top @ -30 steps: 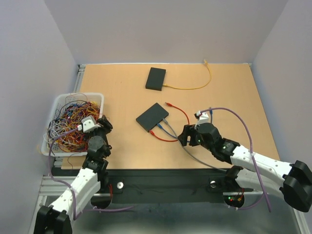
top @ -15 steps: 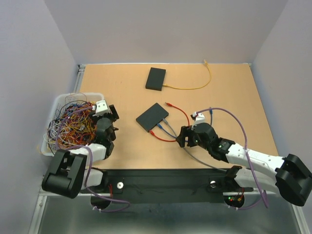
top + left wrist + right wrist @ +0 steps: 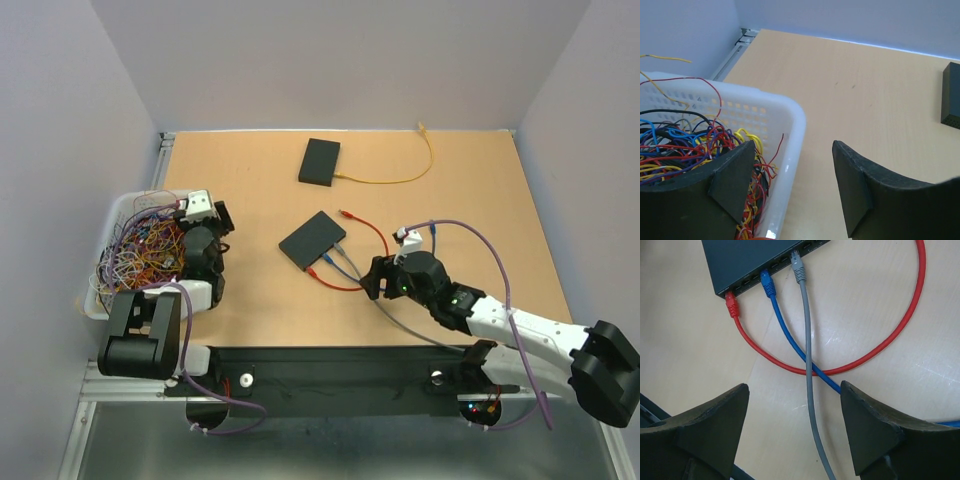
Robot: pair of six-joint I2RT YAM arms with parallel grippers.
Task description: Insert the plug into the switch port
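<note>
The black switch [image 3: 312, 240] [image 3: 760, 260] lies mid-table with a red plug [image 3: 731, 305], a blue plug [image 3: 768, 284] and a grey plug [image 3: 798, 267] along its port edge. The grey plug's tip is at a port; how deep it sits I cannot tell. My right gripper [image 3: 372, 280] [image 3: 792, 390] hovers open just near of the switch. The grey cable [image 3: 809, 375] runs between its fingers, untouched. My left gripper [image 3: 218, 216] [image 3: 792, 147] is open and empty over the right rim of the white basket [image 3: 207, 198] [image 3: 790, 115].
The basket holds a tangle of coloured wires [image 3: 145, 250]. A second black box [image 3: 320, 162] with a yellow cable [image 3: 400, 181] lies at the back. The red cable [image 3: 375, 235] loops right of the switch, with a loose end [image 3: 345, 213].
The left arm has folded back and its gripper has moved up along the basket's right rim, jaws wider. The right gripper has crept slightly left, still open.
</note>
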